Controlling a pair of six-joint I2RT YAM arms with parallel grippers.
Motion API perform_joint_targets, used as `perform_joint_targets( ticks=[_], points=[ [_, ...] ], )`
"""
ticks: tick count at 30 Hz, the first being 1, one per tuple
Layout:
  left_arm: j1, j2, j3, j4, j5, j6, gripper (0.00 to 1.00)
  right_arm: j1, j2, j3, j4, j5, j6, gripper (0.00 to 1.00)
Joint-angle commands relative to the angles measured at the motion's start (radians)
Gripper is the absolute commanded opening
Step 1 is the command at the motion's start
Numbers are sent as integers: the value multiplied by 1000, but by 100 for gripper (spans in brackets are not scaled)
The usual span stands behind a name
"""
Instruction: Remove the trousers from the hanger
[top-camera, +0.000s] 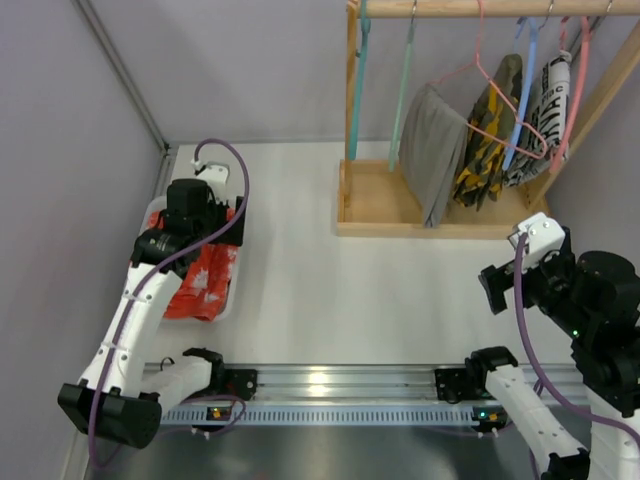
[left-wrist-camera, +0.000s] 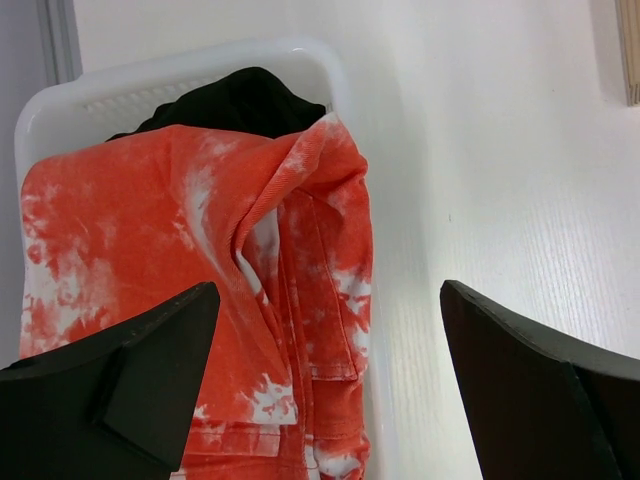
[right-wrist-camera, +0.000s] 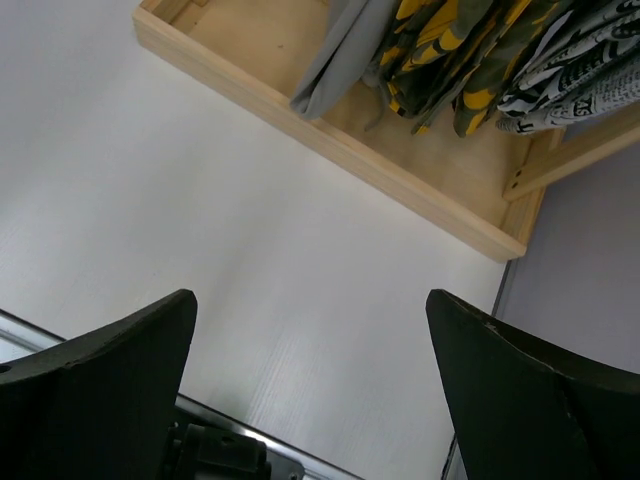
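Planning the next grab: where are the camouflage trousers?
Top view, upper right: the camouflage trousers hang on the wooden rack, between the grey trousers and a black-and-white garment.

Looking like a robotics lab test cell. Sitting boxed in by plain grey panels (top-camera: 60, 150), with a white counter (top-camera: 330, 290) and a metal mounting rail (top-camera: 340, 385) running along its near edge.

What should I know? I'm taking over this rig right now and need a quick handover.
Left gripper: jaws open, empty, above the red-orange garment in the white basket.
Right gripper: jaws open, empty, over the table, facing the wooden rack.
Grey trousers and camouflage trousers both hang on the rack.
Done: neither pair is off yet.
To do: take both down.
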Motion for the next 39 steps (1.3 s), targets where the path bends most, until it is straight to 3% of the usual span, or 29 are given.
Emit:
perform_joint_targets(
  ticks=[1,14,23,29,33,39],
  points=[
    [8,-27,32,-1,46,-15,98,3,38,87,-82,3,-47,99],
    [7,-84,85,-18,207,26,99,-24,259,653,-186,72,-48,99],
    [7,-90,92,-18,250,23,98,-26,575,1041,-251,146,-120,99],
    [7,-90,85,-17,238,22,99,-26,592,965,-6,-6,-49,99],
    [7,-89,91,-16,241,17,99,-28,684,976,61,-74,8,99],
    [7,-104,75,-18,229,11,98,-26,793,973,194,-64,67,89]
  ],
)
